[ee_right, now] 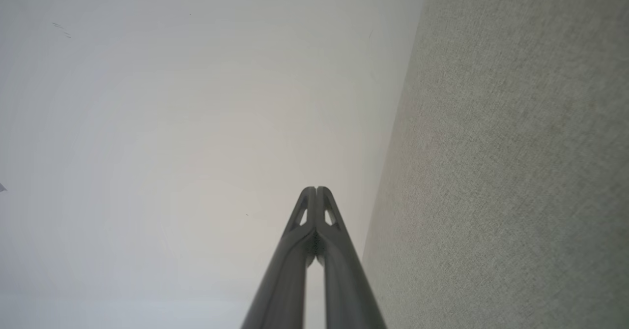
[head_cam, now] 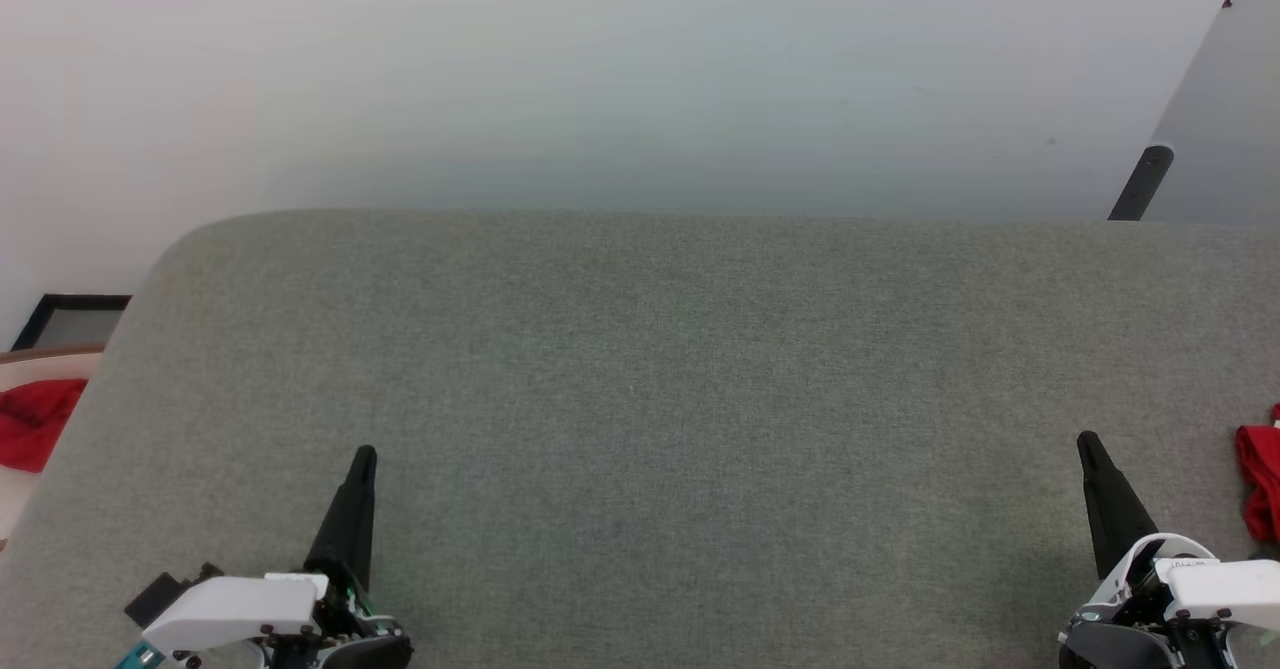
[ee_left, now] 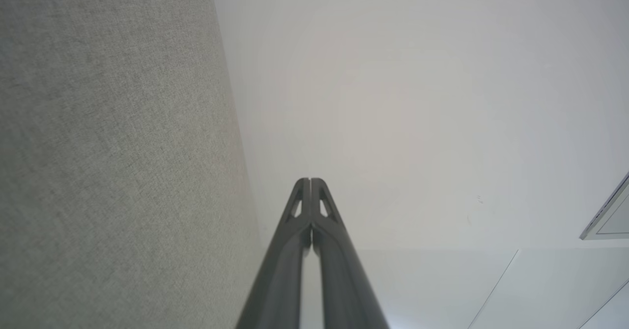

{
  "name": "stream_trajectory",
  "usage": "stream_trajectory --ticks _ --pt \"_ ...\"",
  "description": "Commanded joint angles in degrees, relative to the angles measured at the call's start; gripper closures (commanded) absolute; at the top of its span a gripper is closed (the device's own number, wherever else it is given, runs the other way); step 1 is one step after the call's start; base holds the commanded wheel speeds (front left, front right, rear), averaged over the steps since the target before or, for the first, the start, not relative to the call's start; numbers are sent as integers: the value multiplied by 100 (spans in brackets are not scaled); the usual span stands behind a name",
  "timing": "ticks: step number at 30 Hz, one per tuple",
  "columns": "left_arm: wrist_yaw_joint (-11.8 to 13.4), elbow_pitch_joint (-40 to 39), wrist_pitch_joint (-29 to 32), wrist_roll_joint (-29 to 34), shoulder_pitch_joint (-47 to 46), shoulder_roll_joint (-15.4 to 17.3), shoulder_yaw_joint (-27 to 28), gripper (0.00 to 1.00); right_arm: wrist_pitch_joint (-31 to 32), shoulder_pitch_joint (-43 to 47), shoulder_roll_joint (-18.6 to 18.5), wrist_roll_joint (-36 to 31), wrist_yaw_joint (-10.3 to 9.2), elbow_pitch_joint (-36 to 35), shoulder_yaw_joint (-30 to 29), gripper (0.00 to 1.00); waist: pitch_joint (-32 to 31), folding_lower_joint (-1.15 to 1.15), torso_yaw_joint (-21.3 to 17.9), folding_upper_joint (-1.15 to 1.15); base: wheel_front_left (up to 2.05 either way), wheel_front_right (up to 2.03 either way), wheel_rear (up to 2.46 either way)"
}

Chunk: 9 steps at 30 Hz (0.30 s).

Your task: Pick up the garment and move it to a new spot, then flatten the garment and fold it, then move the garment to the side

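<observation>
left gripper (head_cam: 365, 454) and right gripper (head_cam: 1087, 441) over grey counter (head_cam: 640, 399), fingers closed, both empty; red garment (head_cam: 1262, 484) bunched at counter's right edge

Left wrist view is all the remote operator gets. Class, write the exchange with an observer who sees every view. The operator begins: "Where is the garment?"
Observer: In the head view the garment lies bunched on the grey surface, at the view's right edge, partly cut off.
Operator: How does the right gripper stand?
Observer: Shut, its fingertips meeting on nothing, apart from the garment.
Operator: Any other red thing?
Observer: A red cloth scrap lies beyond the grey surface's left edge.
</observation>
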Motion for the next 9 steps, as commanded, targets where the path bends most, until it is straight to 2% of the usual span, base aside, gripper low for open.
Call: stream_trajectory --ticks 1,9 --pt "-36 6 19 14 -57 -7 19 100 12 -18 21 15 -2 2 -4 100 0 0 0 0 0 0 0" --pt "-36 6 19 15 -57 -7 19 100 13 -18 21 15 -2 2 -5 100 0 0 0 0 0 0 0"
